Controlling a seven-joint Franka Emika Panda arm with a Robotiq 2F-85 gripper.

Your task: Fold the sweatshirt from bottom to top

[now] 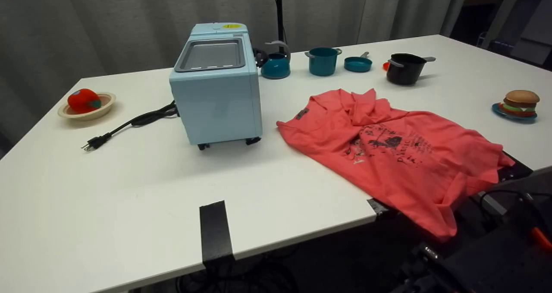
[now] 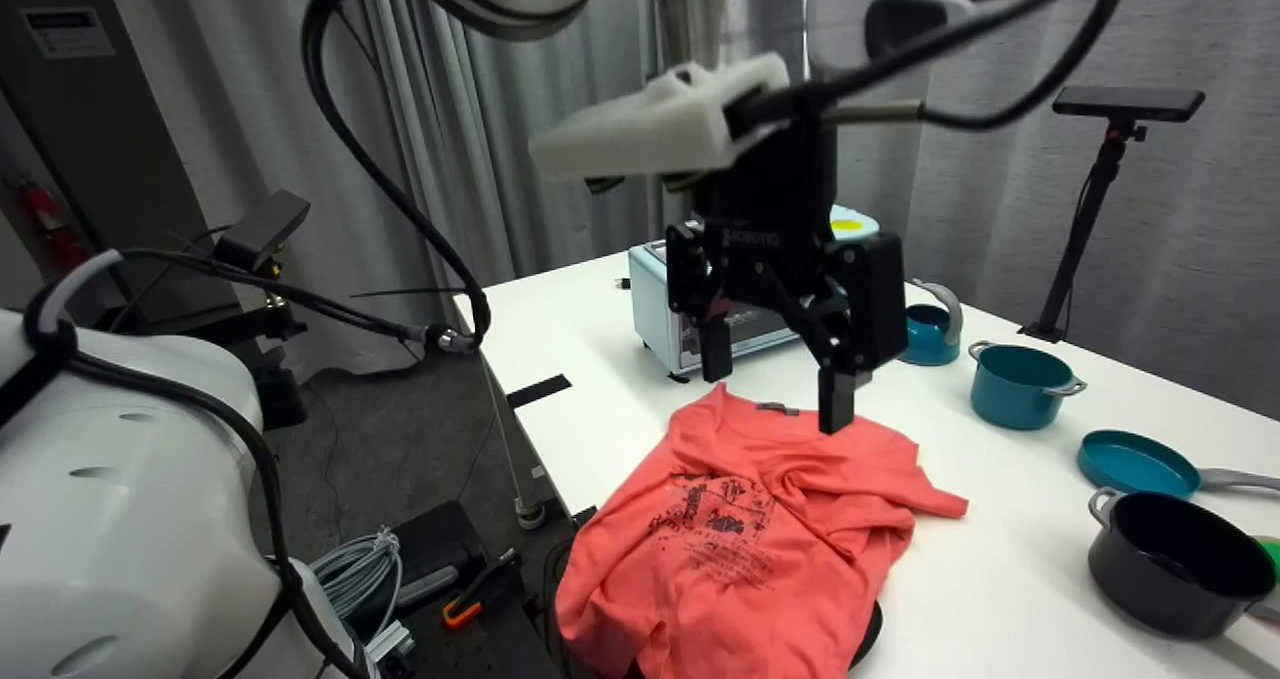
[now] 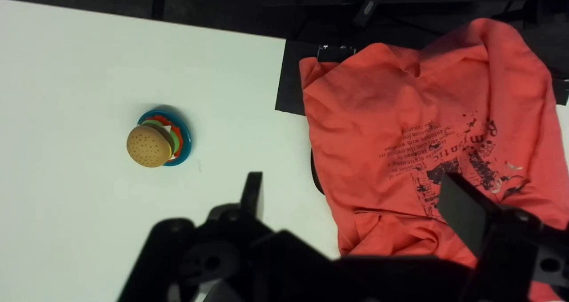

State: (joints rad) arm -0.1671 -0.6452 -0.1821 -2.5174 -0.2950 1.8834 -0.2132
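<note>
The coral-red sweatshirt [image 1: 414,172] lies wrinkled on the white table, with its dark print facing up. It also shows in an exterior view [image 2: 720,569] and in the wrist view [image 3: 364,124]. Its collar end lies toward the light-blue appliance. Its other end reaches the table edge, and a corner hangs over that edge. Some fabric is bunched along one side. My gripper [image 2: 776,379] is open and empty, raised above the sweatshirt. In the wrist view the gripper [image 3: 355,199] has one finger over bare table and the other over the print. It is out of view in an exterior view.
The light-blue appliance [image 1: 220,103] stands beside the collar end, its cord [image 1: 142,120] on the table. A teal kettle [image 1: 276,66], teal pot [image 1: 323,62], teal pan [image 1: 358,64], black pot [image 1: 405,70] and toy burger [image 1: 521,103] surround the sweatshirt. A bowl [image 1: 103,107] holds a tomato.
</note>
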